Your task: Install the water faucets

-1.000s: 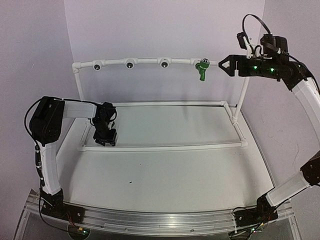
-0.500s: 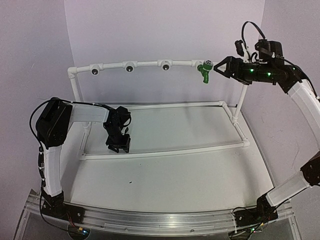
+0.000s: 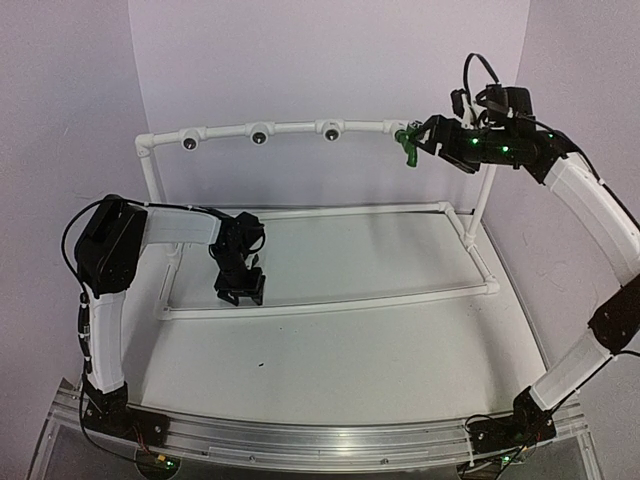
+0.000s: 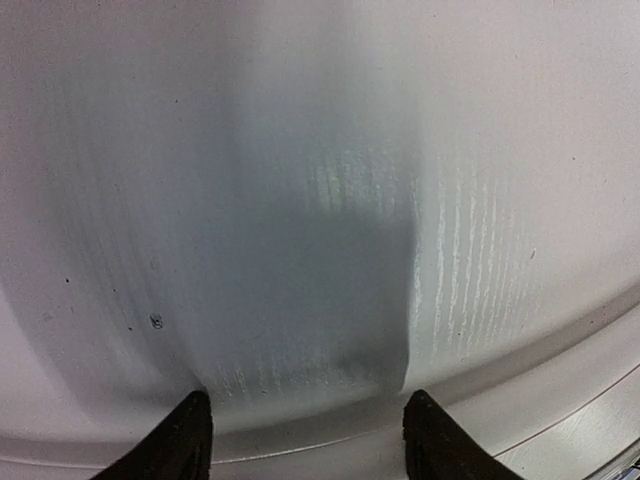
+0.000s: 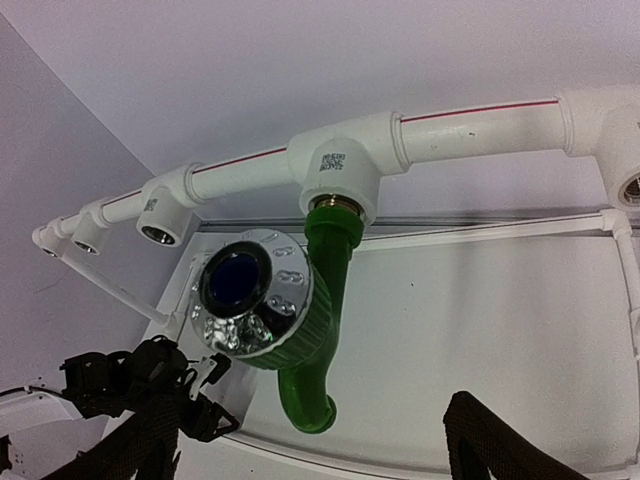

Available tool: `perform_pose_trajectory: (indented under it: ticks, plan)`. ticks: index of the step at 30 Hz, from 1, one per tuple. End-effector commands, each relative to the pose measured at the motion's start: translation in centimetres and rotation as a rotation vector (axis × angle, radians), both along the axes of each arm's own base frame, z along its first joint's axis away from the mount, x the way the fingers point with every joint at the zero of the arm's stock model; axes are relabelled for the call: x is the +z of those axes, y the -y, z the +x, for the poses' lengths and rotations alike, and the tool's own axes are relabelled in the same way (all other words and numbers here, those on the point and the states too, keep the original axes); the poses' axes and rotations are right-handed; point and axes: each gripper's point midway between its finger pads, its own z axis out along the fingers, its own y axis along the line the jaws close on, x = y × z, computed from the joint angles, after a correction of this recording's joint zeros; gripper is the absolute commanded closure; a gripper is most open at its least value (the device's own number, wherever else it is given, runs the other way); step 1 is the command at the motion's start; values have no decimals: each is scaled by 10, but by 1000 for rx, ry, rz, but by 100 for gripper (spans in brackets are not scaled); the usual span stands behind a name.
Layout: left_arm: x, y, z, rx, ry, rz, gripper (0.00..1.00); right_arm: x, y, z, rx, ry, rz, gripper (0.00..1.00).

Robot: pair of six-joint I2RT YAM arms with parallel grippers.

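The green water faucet (image 3: 406, 146) hangs from the second-from-right tee of the white top pipe (image 3: 295, 126) at the back. In the right wrist view the faucet (image 5: 322, 300) is seated in that tee (image 5: 340, 170), with its silver ribbed end (image 5: 255, 290) facing the camera. My right gripper (image 3: 424, 136) is open just right of the faucet. In its wrist view the gripper (image 5: 320, 450) has a finger on either side below the faucet, and neither touches it. My left gripper (image 3: 241, 290) points down at the table, open and empty; it also shows in its wrist view (image 4: 305, 440).
Three open tee fittings (image 3: 259, 132) sit along the top pipe left of the faucet. The white pipe frame has a front rail (image 3: 330, 302) lying on the table and uprights at the left (image 3: 152, 180) and right (image 3: 487, 190). A purple wall stands behind.
My right gripper has moved left and reached the faucet. My left gripper has shifted right and slightly nearer along the front rail, whose left end has shifted with it.
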Motion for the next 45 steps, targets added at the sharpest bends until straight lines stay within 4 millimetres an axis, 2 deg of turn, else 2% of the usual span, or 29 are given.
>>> perform_pose_trajectory:
  ticks: [1, 5, 8, 11, 16, 29, 34, 45]
  plan:
    - [2, -7, -19, -10, -53, 45, 25, 22, -8, 13, -50, 94, -7, 10]
    - [4, -9, -18, -4, -41, 51, 14, 17, -17, 20, -68, 76, 0, 11]
    - [5, -8, -17, -1, -36, 44, 9, 13, -22, 25, -64, 51, 27, 18]
    - [7, -7, -16, 2, -31, 43, 9, 8, -25, 27, -75, 11, 74, 20]
    - [9, -7, -15, 6, -27, 44, 8, 0, -42, 19, -2, -70, 165, 26]
    - [7, -13, -21, 12, -45, 65, 8, -8, -44, 24, 49, -198, 348, 62]
    - [8, -15, -23, 14, -52, 73, 8, -21, -42, 27, 67, -277, 436, 67]
    - [8, -16, -23, 14, -63, 86, 8, -12, -57, 12, 243, -352, 650, 71]
